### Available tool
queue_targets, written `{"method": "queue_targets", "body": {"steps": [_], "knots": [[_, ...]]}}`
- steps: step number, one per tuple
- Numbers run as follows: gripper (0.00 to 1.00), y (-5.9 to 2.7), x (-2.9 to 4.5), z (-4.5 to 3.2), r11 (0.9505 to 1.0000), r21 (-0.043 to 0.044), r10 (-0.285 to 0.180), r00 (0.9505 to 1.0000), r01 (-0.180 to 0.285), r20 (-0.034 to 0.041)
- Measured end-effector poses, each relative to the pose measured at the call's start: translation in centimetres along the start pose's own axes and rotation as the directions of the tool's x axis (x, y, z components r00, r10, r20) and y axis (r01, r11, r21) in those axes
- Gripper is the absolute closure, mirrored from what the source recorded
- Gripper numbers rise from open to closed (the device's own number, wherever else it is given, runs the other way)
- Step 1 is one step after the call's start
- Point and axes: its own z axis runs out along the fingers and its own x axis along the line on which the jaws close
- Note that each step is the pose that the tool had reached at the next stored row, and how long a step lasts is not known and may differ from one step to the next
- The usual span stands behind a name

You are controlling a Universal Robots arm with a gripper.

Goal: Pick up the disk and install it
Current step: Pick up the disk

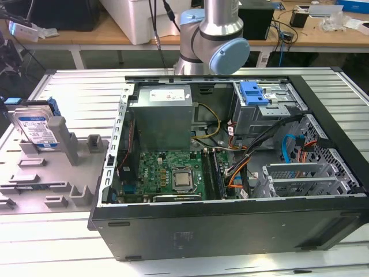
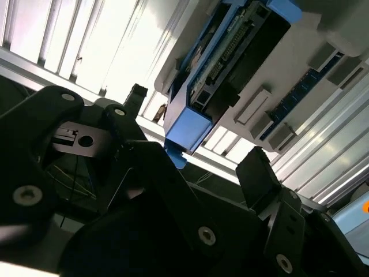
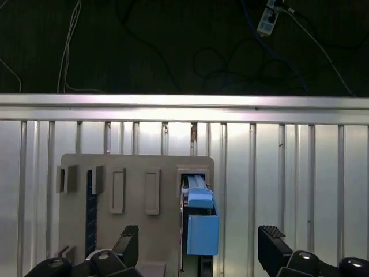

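The disk point(image 1: 36, 130) stands on edge in a slot of the grey fixture point(image 1: 34, 179), at the exterior view's left and well apart from the open case point(image 1: 230, 231). Its flat faces are upright or nearly so, and the labelled face looks toward the exterior camera. In the first wrist view we see the disk point(image 3: 202, 231) edge-on. It is a narrow strip whose length runs toward the table's rail point(image 3: 184, 107), with one broad face turned to each finger.

It is a silver drive with a blue-and-white label, framed in bright blue plastic. In the second wrist view the disk point(image 2: 225, 57) shows a dark underside and a blue end cap.

The gripper point(image 3: 200, 241) is spread wide and holds nothing. Its fingers point(image 3: 128, 239) stand clear of the disk on either side. In the second wrist view the gripper point(image 2: 195, 127) is likewise apart from it.

A grey post point(image 1: 63, 138) rises just beside the disk, on the exterior view's right. The fixture's other slots lie nearer the exterior camera. Little or no bare table lies between the fixture and the case. Inside the case, a blue bracket point(image 1: 253, 92) sits at the far drive bay.
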Motion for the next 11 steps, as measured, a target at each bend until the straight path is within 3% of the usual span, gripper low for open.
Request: {"method": "queue_targets", "body": {"steps": [11], "knots": [[0.1, 0.05, -0.08, 1.84, 0.9998, 0.0013, -0.022, 0.9997, 0.022, -0.0059]]}}
